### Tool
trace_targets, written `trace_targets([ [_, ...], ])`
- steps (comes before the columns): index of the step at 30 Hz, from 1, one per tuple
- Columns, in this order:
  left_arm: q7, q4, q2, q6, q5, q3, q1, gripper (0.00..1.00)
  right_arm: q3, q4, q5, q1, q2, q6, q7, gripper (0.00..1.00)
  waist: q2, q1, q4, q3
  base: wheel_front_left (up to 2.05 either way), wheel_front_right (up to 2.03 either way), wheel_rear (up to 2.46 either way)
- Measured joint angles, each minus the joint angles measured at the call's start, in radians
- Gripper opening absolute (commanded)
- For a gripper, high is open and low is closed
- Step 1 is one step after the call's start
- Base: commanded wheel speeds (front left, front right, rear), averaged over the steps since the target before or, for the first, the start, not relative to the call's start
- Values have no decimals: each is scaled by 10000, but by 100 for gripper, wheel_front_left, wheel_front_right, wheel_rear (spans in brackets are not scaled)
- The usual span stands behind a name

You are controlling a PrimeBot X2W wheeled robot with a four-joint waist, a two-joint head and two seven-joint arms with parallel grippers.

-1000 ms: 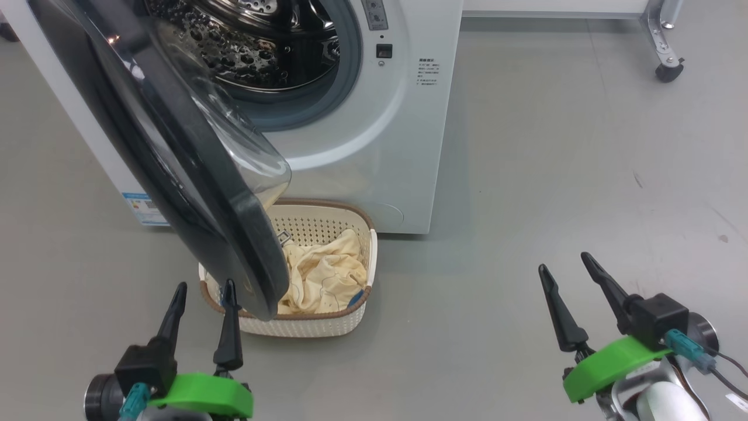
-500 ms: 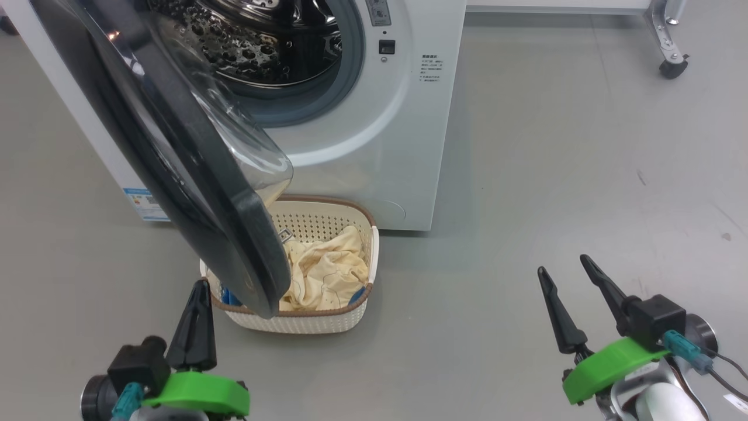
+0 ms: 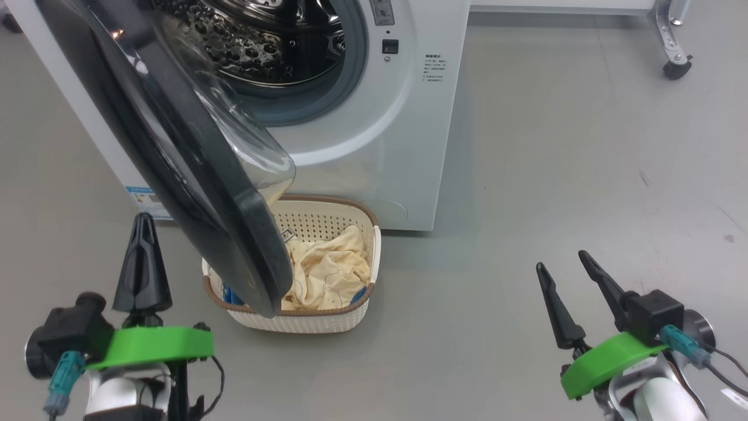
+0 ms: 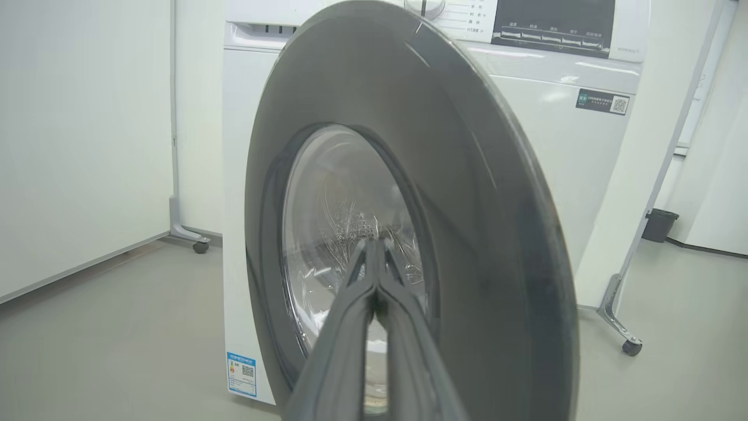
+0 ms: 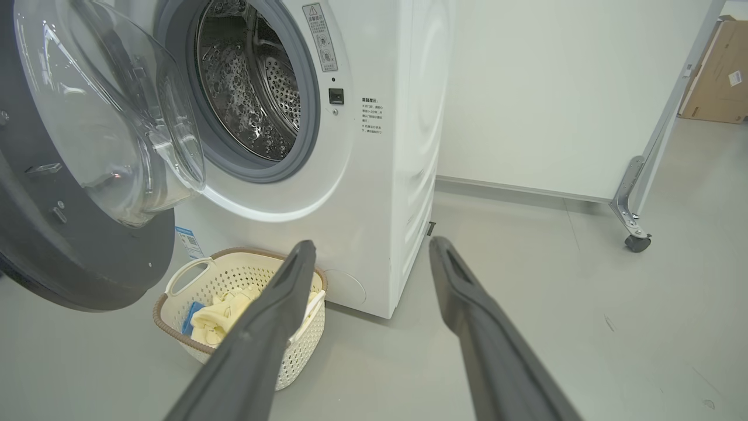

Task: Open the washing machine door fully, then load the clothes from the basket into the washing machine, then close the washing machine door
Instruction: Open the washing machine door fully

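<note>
The washing machine (image 3: 380,146) stands with its round black door (image 3: 193,158) swung partly out, the glass bowl (image 3: 245,140) facing the steel drum (image 3: 257,41). Below the door's lower edge sits the cream basket (image 3: 304,321) holding the pale yellow clothes (image 3: 327,272). My left gripper (image 3: 142,222) is shut and empty, left of the door's lower edge. In the left wrist view the left gripper (image 4: 374,242) points at the door's outer face (image 4: 467,175). My right gripper (image 3: 561,260) is open over bare floor at the right. In the right wrist view the basket (image 5: 304,351) and clothes (image 5: 219,313) show low left.
A blue label (image 3: 143,199) marks the machine's lower front. A metal frame leg with a caster (image 3: 676,67) stands behind on the right. A white panel on casters (image 4: 82,146) stands left of the machine, with a dark bin (image 4: 660,225) and a cardboard box (image 5: 716,76) farther off.
My left gripper has shut its fingers and moved left and up, away from the door's lower edge. The camera has shifted slightly. The right gripper has barely moved.
</note>
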Motion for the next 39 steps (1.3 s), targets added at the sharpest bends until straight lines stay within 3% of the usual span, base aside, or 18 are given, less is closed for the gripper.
trace_targets([
  [10,-12,-704,591,-33,240,-113,-1149,0,48,119,0,-46,163,0,0,100,0,0,-71,-80,0,0,0],
  [18,-58,-1296,635,-35,232,-504,-2077,0,29,128,0,-47,190,0,-2,100,0,0,-136,-107,0,0,0],
  [26,150,-1519,621,-35,230,-1480,-2796,0,15,165,0,-49,205,0,-17,100,0,0,-203,-209,0,0,0],
  [39,991,-527,623,-71,-61,-3373,-2889,0,13,173,17,-47,249,0,-17,100,0,0,-353,-394,0,0,0],
])
